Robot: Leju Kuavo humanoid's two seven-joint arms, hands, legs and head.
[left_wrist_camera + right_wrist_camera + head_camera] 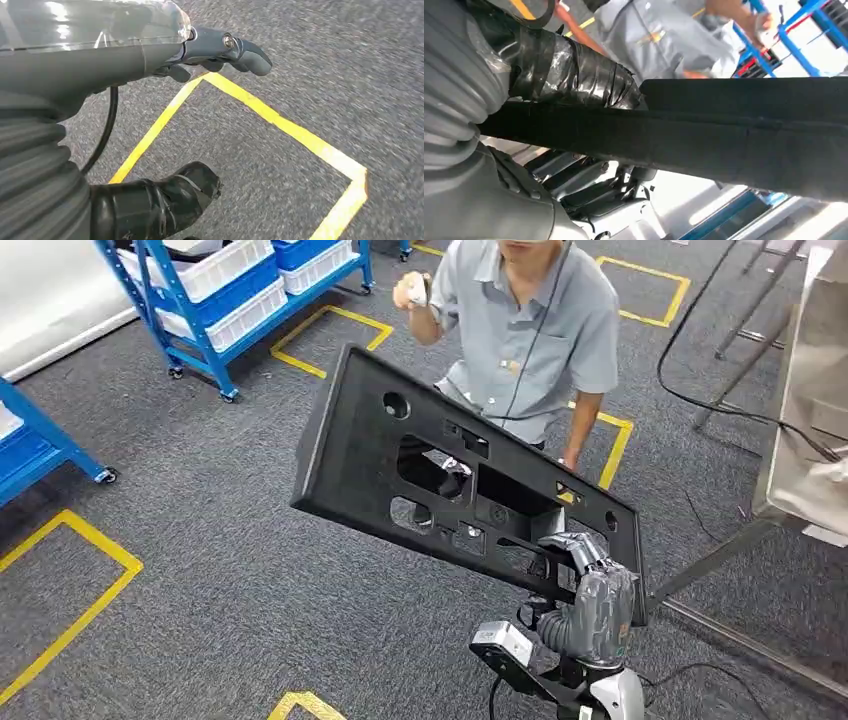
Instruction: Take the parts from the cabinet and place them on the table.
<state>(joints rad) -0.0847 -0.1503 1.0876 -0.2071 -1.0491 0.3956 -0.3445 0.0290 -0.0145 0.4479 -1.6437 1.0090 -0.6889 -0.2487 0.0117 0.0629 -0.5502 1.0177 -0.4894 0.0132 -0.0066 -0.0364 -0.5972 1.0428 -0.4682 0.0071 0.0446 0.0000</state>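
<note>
One large black foam panel with cut-out holes is held up over grey carpet.
Your right hand grips its lower corner; your left hand hangs empty, fingers apart.

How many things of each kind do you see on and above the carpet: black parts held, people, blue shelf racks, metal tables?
Black part, held by the right hand: 1
Person: 1
Blue shelf racks: 2
Metal table: 1
Total: 5
</note>
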